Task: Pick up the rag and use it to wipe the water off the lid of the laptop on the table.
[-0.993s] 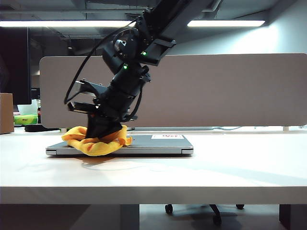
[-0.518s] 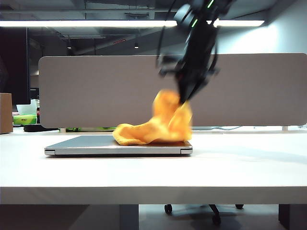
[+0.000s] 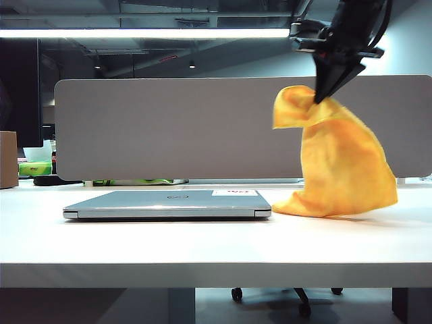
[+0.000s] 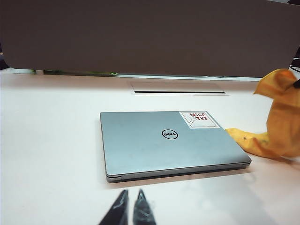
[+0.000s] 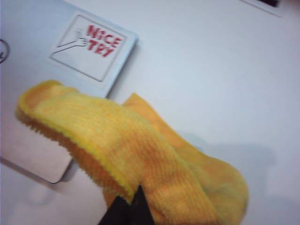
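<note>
The silver-grey laptop [image 3: 169, 203] lies closed on the white table [image 3: 202, 250]. Its lid [image 4: 159, 145] is bare, with a white sticker [image 4: 199, 118] at one corner, and no water shows on it. High to the right of the laptop, my right gripper [image 3: 322, 93] is shut on the yellow-orange rag [image 3: 344, 162]. The rag hangs down and its lower end rests on the table beside the laptop. In the right wrist view the gripper [image 5: 133, 202] pinches a fold of the rag [image 5: 140, 154] just off the lid's sticker corner [image 5: 89, 47]. My left gripper [image 4: 131, 200] is shut and holds nothing, in front of the laptop.
A wide grey divider panel [image 3: 169, 128] stands along the table's back edge. A cardboard box [image 3: 8, 158] and a green item [image 3: 35, 167] sit at the far left. A flat cable hatch [image 4: 178, 87] lies in the table behind the laptop.
My right gripper has lifted the rag off the left part of the lid and swung it up and to the right, past the laptop's edge. The lid is now uncovered.
</note>
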Controlling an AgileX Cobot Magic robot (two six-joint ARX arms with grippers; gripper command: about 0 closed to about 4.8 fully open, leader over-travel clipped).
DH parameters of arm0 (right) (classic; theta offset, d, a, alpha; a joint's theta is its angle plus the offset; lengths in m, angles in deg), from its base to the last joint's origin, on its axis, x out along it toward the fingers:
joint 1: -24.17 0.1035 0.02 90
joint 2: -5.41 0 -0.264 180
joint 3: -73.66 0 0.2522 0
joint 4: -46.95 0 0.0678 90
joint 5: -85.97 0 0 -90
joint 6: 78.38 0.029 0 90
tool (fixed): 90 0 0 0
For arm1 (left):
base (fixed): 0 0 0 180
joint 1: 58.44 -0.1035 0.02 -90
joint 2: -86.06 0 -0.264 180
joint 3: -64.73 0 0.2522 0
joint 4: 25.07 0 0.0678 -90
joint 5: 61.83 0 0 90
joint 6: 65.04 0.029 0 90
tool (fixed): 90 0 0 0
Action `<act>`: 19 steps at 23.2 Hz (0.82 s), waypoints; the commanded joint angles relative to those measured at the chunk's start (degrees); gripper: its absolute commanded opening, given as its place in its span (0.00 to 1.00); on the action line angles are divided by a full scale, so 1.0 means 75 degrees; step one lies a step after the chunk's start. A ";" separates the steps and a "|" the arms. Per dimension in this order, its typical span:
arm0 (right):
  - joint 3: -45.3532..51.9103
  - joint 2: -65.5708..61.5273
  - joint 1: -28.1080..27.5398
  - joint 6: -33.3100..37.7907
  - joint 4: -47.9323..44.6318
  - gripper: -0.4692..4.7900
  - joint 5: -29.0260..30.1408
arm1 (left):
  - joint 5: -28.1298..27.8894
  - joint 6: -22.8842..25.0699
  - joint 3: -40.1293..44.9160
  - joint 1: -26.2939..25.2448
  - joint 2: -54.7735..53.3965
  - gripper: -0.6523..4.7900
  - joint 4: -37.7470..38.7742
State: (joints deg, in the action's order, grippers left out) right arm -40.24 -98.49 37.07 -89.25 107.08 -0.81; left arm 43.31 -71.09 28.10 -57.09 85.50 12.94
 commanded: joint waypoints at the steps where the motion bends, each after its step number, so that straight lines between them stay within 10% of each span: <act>1: 0.1081 -0.0207 0.0169 0.0117 -0.0726 0.13 0.0157 | -0.0015 0.0009 -0.0020 0.0000 -0.0006 0.15 -0.0099; 7: 0.3372 -0.0210 0.0146 0.0507 -0.2570 1.00 -0.0449 | 0.0020 0.0006 -0.0020 0.0006 -0.0006 0.15 -0.0096; 19: 0.3544 0.2267 0.0152 0.0673 -0.2168 0.91 -0.0778 | -0.1000 -0.0003 -0.0003 0.0003 -0.0006 0.15 -0.0108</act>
State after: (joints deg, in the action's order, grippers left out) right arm -13.97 -84.00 38.10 -84.33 90.80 -5.84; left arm 39.31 -71.09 28.10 -57.09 85.50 12.94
